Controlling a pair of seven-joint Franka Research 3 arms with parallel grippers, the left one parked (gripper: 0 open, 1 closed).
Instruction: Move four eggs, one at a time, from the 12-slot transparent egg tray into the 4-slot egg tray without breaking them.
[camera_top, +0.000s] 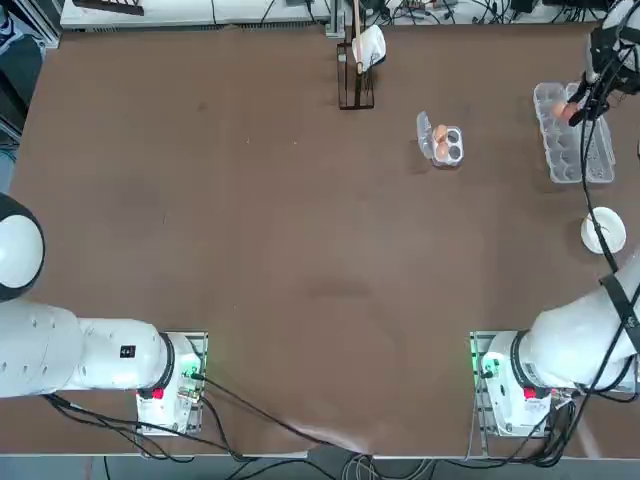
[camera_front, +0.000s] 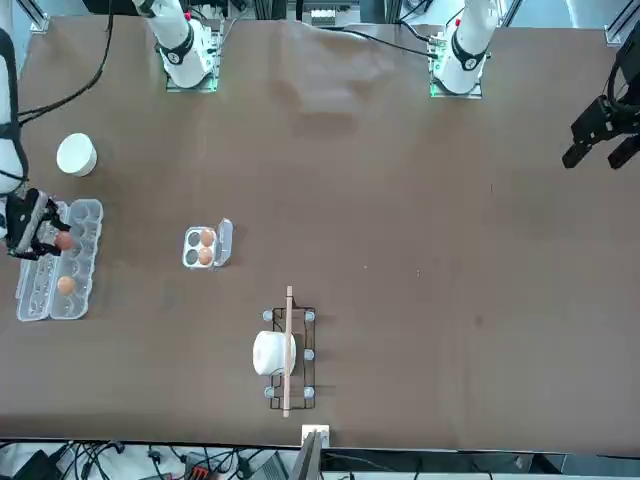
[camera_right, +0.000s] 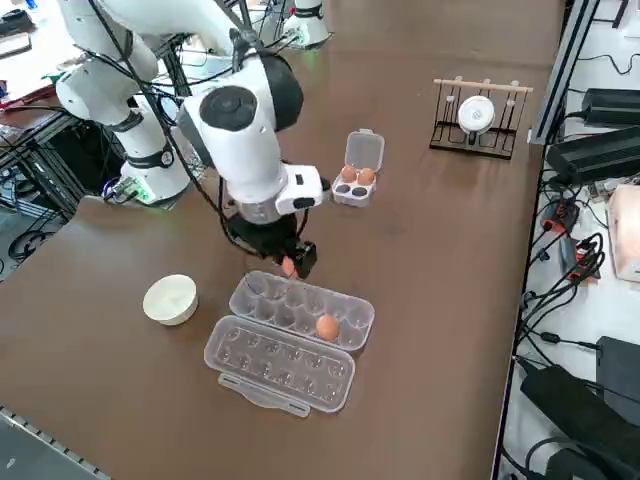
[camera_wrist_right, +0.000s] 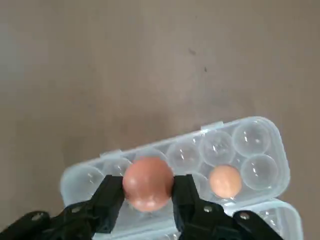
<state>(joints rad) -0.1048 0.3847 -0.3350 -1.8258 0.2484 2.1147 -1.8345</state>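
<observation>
Orange-brown egg (camera_wrist_right: 147, 183) pinched across its middle by the right tool (camera_wrist_right: 148, 196), lifted clear above the 12-slot transparent egg tray (camera_wrist_right: 250, 150) — light, smooth, brittle; best held gently at the widest girth, kept level, then eased down into an empty cup of the 4-slot egg tray (camera_top: 446, 145) — two there already filled

Brown table (camera_top: 250, 250): long egg tray (camera_top: 575, 150), four-cup tray (camera_top: 445, 143), bowl (camera_top: 604, 231), rack (camera_top: 356, 75).

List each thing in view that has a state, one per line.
right gripper: shut on an egg, above the long tray
held egg: lifted clear
12-slot tray: lid open, one egg left
4-slot tray: flap open, two eggs in
white bowl: upright
</observation>
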